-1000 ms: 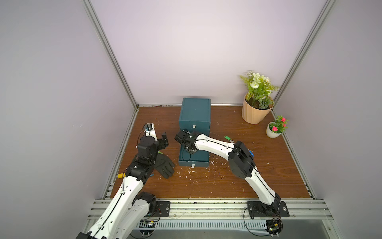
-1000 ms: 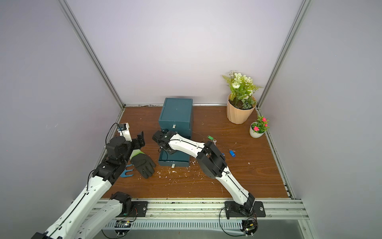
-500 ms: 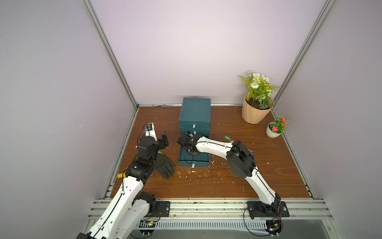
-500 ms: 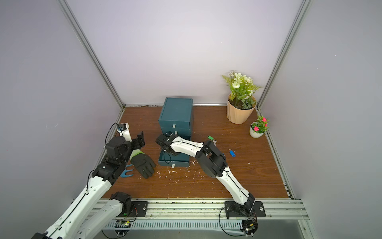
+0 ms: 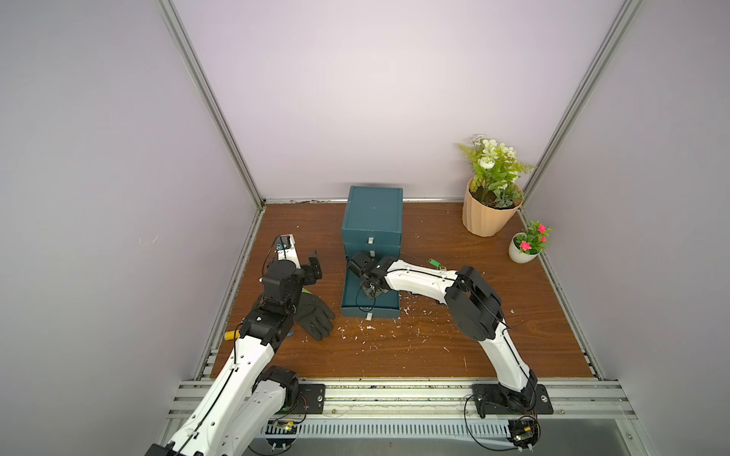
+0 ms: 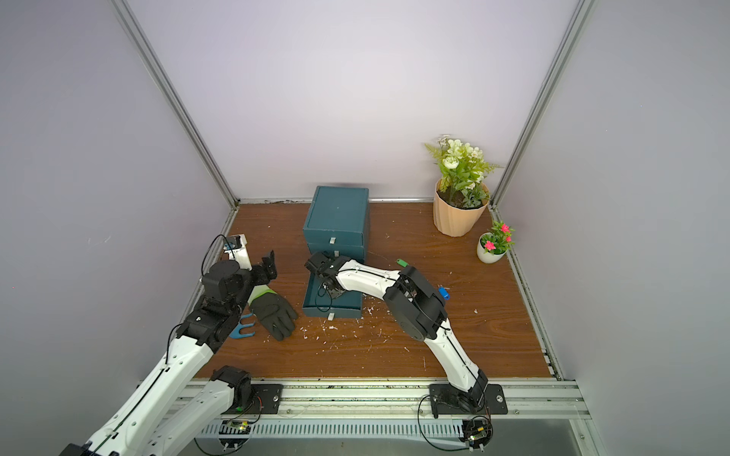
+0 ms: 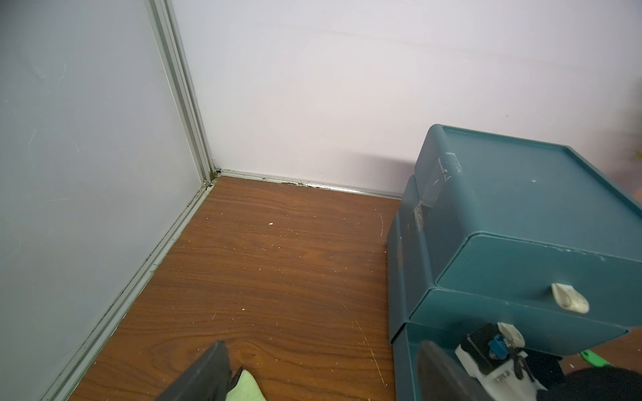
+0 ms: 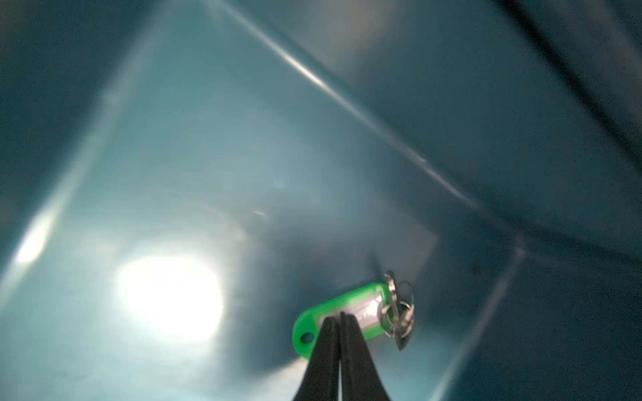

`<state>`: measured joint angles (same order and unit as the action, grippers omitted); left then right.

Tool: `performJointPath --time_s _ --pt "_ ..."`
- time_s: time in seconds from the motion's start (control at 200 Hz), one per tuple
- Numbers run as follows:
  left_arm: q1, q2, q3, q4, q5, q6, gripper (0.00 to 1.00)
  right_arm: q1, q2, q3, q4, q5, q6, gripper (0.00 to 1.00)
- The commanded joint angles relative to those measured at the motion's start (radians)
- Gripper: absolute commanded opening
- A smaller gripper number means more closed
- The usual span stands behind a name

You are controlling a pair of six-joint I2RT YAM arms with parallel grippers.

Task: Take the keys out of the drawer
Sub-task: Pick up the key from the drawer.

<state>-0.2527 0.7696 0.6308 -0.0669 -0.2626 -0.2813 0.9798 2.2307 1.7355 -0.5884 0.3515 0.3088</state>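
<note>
Right gripper point(image 8: 338, 321) sits inside the open bottom drawer point(image 5: 369, 312), jaws nearly together, empty, just above the green-tagged key point(image 8: 368, 305) on the drawer floor; view blurred. Left gripper point(image 7: 323, 350) hangs spread wide, left of the drawer.

Wood-grain tabletop point(image 5: 434, 355), scuffed, with white flecks point(image 5: 371, 327) scattered mostly in front of the teal drawer unit point(image 5: 372, 215). The unit stands mid-table near the back wall, bottom drawer pulled out. Left of it: black glove point(image 5: 316, 316) lying flat, blue forked tool point(image 6: 243, 329) just beside it. Right of it: green-tagged key point(image 5: 435, 262) and blue-tagged key point(image 6: 444, 294) lying apart on the wood, then peach flowerpot point(image 5: 486, 215) and small white pot point(image 5: 521, 252) near each other in the back-right corner.
</note>
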Motion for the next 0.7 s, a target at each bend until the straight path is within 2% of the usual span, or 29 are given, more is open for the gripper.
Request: performJointPath --time_s 0.0,0.16,0.32,0.48,0.695 --pt "0.013 -0.003 0.002 0.014 0.010 -0.005 0.86 0.012 0.000 0.039 -0.015 -0.124 -0.036 0.10" --pt "0.013 -0.004 0.001 0.016 0.007 -0.004 0.86 0.011 -0.017 0.106 -0.039 -0.073 -0.066 0.10" --pt "0.013 -0.004 0.000 0.016 0.006 -0.002 0.86 0.011 -0.062 0.127 -0.034 0.005 -0.137 0.22" --pt "0.013 0.000 0.002 0.020 0.009 -0.004 0.86 0.010 -0.071 0.070 -0.005 0.021 -0.191 0.25" --pt "0.013 -0.002 0.004 0.014 0.009 -0.007 0.86 -0.005 -0.044 0.033 0.021 0.060 -0.178 0.27"
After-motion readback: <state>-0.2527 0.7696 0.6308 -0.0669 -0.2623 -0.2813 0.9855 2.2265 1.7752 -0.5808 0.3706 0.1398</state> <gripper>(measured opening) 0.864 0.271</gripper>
